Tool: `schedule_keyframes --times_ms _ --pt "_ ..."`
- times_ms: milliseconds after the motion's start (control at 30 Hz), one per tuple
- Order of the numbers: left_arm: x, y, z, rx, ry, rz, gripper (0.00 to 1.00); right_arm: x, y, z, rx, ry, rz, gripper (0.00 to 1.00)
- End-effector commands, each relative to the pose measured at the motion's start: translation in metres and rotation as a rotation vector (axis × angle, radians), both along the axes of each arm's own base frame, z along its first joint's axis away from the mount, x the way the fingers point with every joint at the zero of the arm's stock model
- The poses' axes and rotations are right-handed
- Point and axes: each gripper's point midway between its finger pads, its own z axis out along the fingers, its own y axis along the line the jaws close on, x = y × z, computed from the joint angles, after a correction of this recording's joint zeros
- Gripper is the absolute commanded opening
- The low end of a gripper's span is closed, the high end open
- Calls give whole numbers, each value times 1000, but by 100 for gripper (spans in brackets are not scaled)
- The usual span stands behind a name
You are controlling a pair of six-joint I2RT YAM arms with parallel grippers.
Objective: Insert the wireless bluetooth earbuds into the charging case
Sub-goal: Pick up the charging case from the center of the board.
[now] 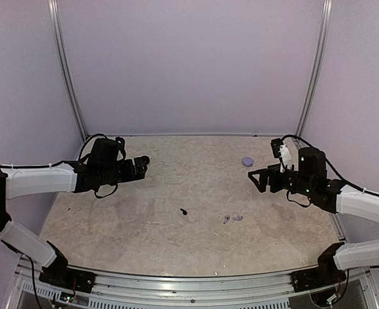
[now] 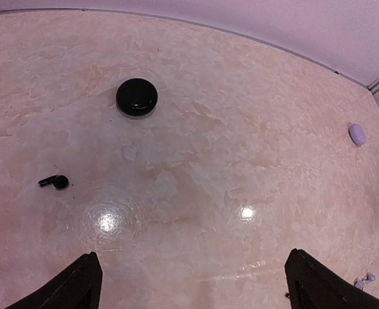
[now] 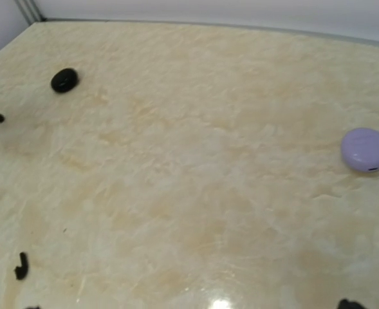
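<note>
two pale earbuds (image 1: 231,219) lie side by side on the counter (image 1: 176,251), almost touching. they sit between the two grippers, closer to the right gripper (image 1: 257,180), on its near-edge side. one charging case (image 1: 248,161), lid down, sits near that gripper's tips on the far side; its wrist view puts the case off to the right. one black disc (image 2: 136,97) lies ahead of the left gripper (image 2: 190,270), a little left of its centre line. one small black stemmed piece (image 2: 54,182) lies nearer and further left.

the left gripper is spread wide and holds nothing. the right gripper also looks spread with nothing in it, judged from overhead. the earbuds have open counter on every side and lie well in from its edges; the case is nearer the back wall (image 1: 189,64).

the right wrist view shows only black slivers at its bottom edge, too cut off to read. it also shows two small black bits (image 3: 22,265) at its left side, and i cannot tell which one matches the overhead speck (image 1: 183,210). in the left wrist view the earbuds are a blur at the right edge beside a fingertip (image 2: 311,283).
</note>
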Motion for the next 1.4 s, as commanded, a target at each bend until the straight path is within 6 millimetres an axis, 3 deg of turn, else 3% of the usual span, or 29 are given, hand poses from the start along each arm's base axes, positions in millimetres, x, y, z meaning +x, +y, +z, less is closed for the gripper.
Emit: schedule_keyframes --times_ms 0,233,367,467,600,700,900,1067,1367 --pt "32 1 0 -52 51 -28 99 -6 15 -3 22 0 75 99" --pt "98 18 -23 12 127 -11 99 -5 25 -12 30 25 117 99" --pt "131 21 -47 73 162 -23 99 -3 27 -18 39 48 117 99" --pt "151 17 -56 95 156 -68 99 1 25 -22 71 73 78 99" --pt "171 10 -83 126 196 -115 98 0 23 -28 83 90 56 99" --pt "184 7 -89 150 199 -136 98 5 11 -34 44 93 -12 99" --pt "197 17 -112 246 233 -108 94 7 -3 -30 33 42 -80 99" --pt "194 19 -132 272 271 -117 87 3 -10 -16 69 -42 -96 100" --pt "185 -5 -141 340 262 -203 65 0 -7 -12 59 -24 -75 100"
